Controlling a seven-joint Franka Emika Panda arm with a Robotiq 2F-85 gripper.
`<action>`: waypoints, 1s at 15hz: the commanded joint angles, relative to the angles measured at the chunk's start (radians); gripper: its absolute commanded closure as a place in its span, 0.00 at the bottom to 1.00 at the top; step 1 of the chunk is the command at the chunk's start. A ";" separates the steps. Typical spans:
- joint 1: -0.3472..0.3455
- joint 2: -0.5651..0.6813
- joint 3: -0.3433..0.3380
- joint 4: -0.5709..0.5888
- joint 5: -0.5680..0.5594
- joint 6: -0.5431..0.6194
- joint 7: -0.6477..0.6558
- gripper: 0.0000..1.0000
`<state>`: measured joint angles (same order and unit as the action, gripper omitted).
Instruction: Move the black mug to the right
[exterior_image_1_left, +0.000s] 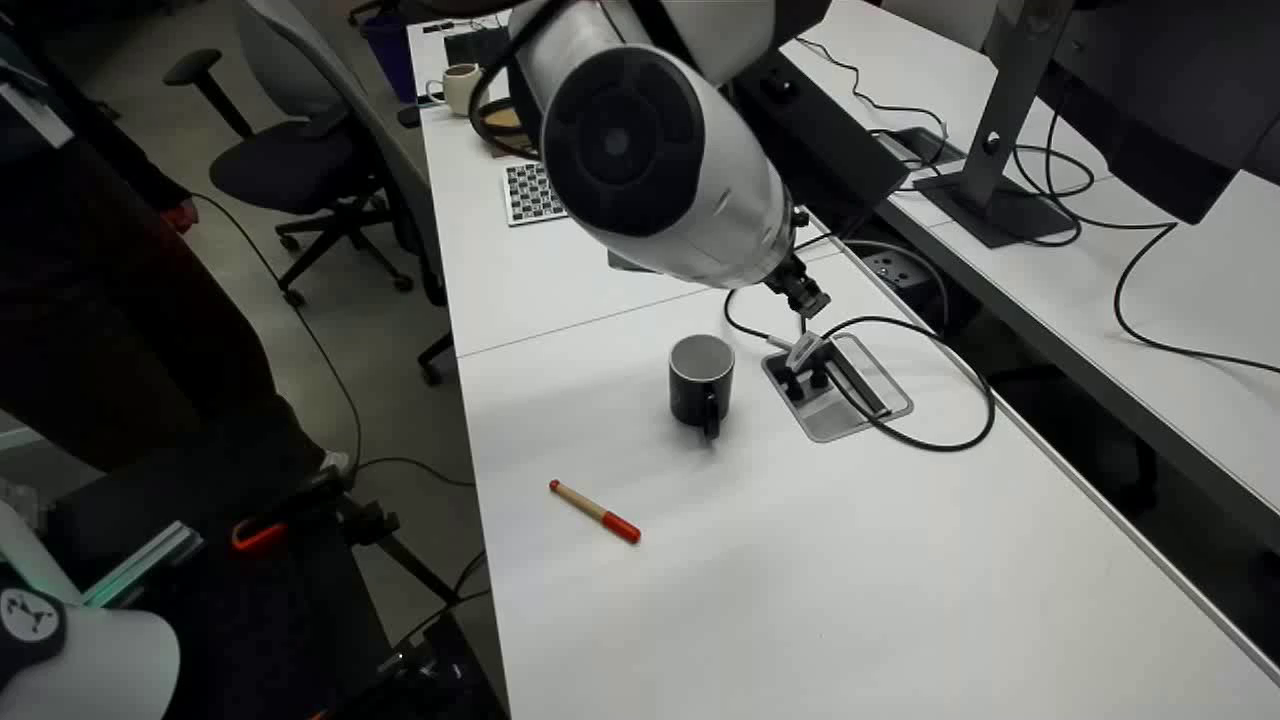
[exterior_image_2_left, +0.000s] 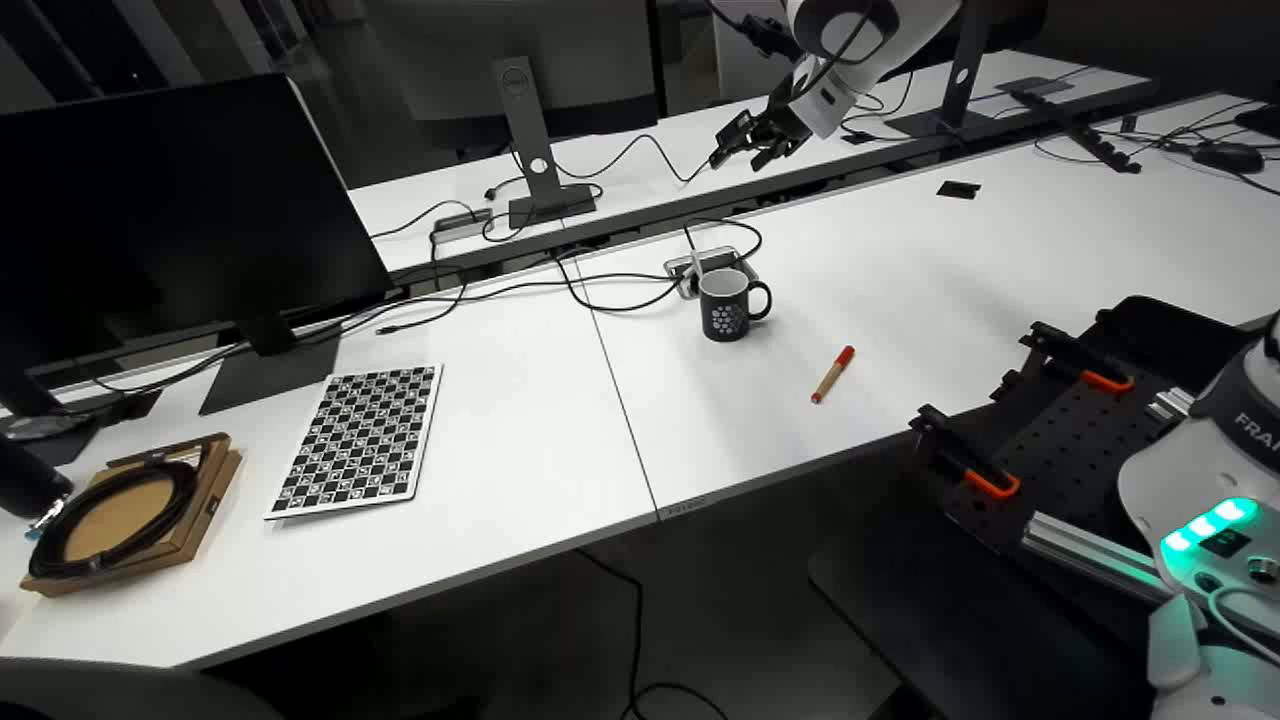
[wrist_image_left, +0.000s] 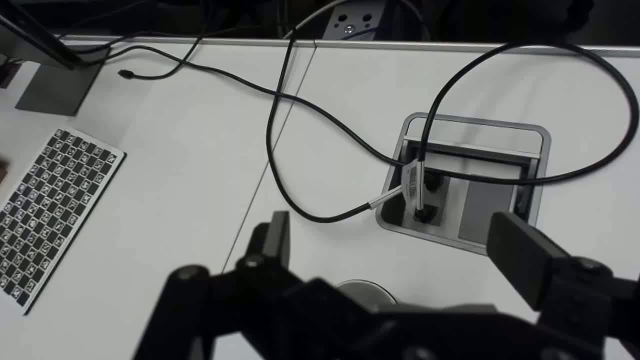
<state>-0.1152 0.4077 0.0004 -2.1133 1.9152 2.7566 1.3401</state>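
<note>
The black mug stands upright on the white table, with a grey inside. It shows in both exterior views (exterior_image_1_left: 690, 398) (exterior_image_2_left: 722, 312), with a pale pattern on its side in one of them. In the wrist view only part of its rim and inside (wrist_image_left: 366, 292) shows; the gripper body hides the rest. My gripper is open with nothing between its fingers (wrist_image_left: 387, 232). It hangs well above the table, and the mug is not between the fingertips. The gripper also shows in both exterior views (exterior_image_1_left: 806, 300) (exterior_image_2_left: 737, 158).
A red-capped marker (exterior_image_1_left: 597, 512) lies on the table (exterior_image_1_left: 850, 600) near the mug. A black-and-silver cable box (wrist_image_left: 542, 150) with looping black cables (wrist_image_left: 320, 219) sits close beside the mug. A black-and-white keyboard-like board (exterior_image_2_left: 357, 440) and monitors (exterior_image_2_left: 180, 220) stand further along.
</note>
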 joint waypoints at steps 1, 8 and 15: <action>0.019 0.000 -0.021 -0.001 -0.003 -0.007 0.008 0.00; 0.019 0.000 -0.021 -0.001 -0.003 -0.007 0.008 0.00; 0.012 -0.030 -0.031 -0.016 -0.092 -0.079 -0.083 0.00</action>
<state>-0.1110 0.4058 -0.0068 -2.1122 1.8980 2.7480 1.3095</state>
